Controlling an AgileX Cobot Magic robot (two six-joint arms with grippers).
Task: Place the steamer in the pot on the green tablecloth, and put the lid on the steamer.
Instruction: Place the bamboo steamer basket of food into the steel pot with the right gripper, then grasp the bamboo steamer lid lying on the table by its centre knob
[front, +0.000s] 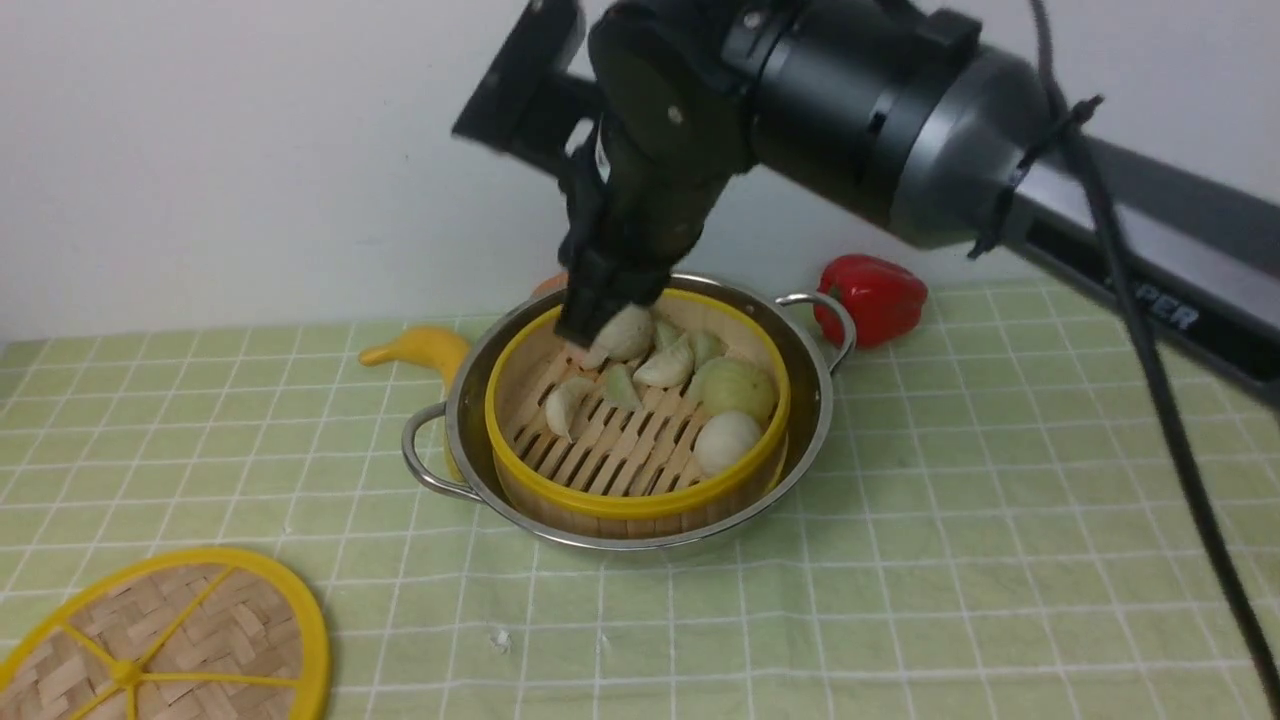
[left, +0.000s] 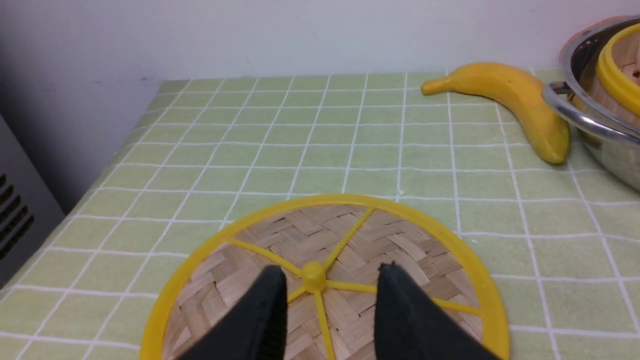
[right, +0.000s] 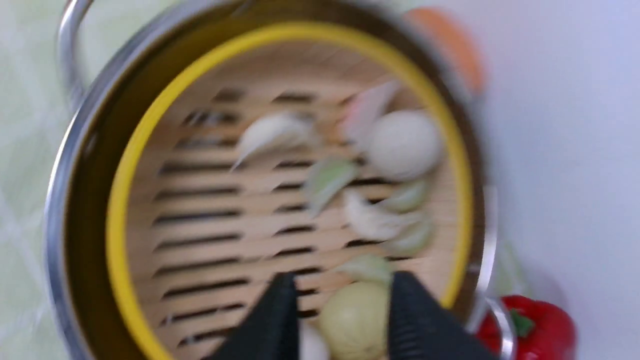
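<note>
round yellow-rimmed bamboo steamer seated in shiny steel pot on green gridded tablecloth: done | right gripper above it, spread, empty (blurred) | flat woven yellow-spoked lid on cloth, well apart: not yet placed | left gripper part open, short of it

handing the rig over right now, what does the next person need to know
Left hand: open, poised short of the lid, whose centre knob shows between its fingers; nothing gripped.
Right hand: open above the steamer, holding nothing; its wrist view is blurred.
The steamer sits inside the pot on the green tablecloth. The lid lies flat on the cloth at the robot's near left, apart from the pot.
Done: steamer in pot.
Left: grip the lid and set it on the steamer.
</note>
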